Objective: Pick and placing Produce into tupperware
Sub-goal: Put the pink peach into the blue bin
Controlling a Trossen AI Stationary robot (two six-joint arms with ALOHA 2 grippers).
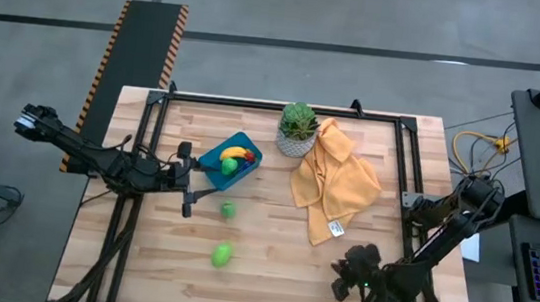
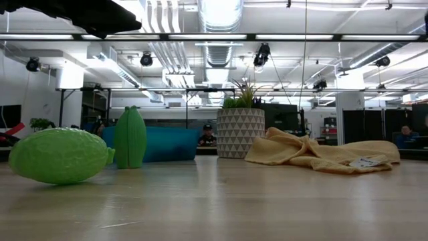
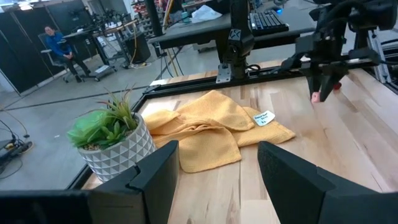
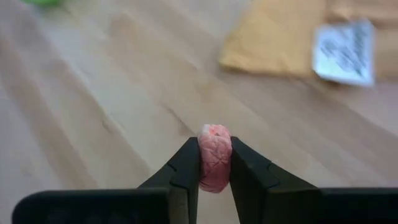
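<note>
R gripper (image 4: 214, 171) pinching small pink-red produce piece (image 4: 214, 157) btwn fingertips, near table's front R corner, above the wood. Tupperware (image 1: 232, 159) well apart, mid-L, already holds banana (image 1: 235, 152) + green piece. L gripper (image 1: 189, 185) half open, empty, just beside tupperware. Two green pieces loose on table (image 1: 268, 261).

Risks: grip sits only at the tips, so piece may squirt out on the long carry. Route passes yellow cloth (image 1: 332, 183); low travel could snag it. L arm near bin, collision likely if both converge.

High cam looks straight down on whole worktop (image 1: 268, 261). Low cam sits at surface level, facing across into the room. Left wrist cam looks over worktop toward yellow cloth (image 3: 214, 127), which high & low cams also show. Right wrist cam v. close above the wood.
</note>
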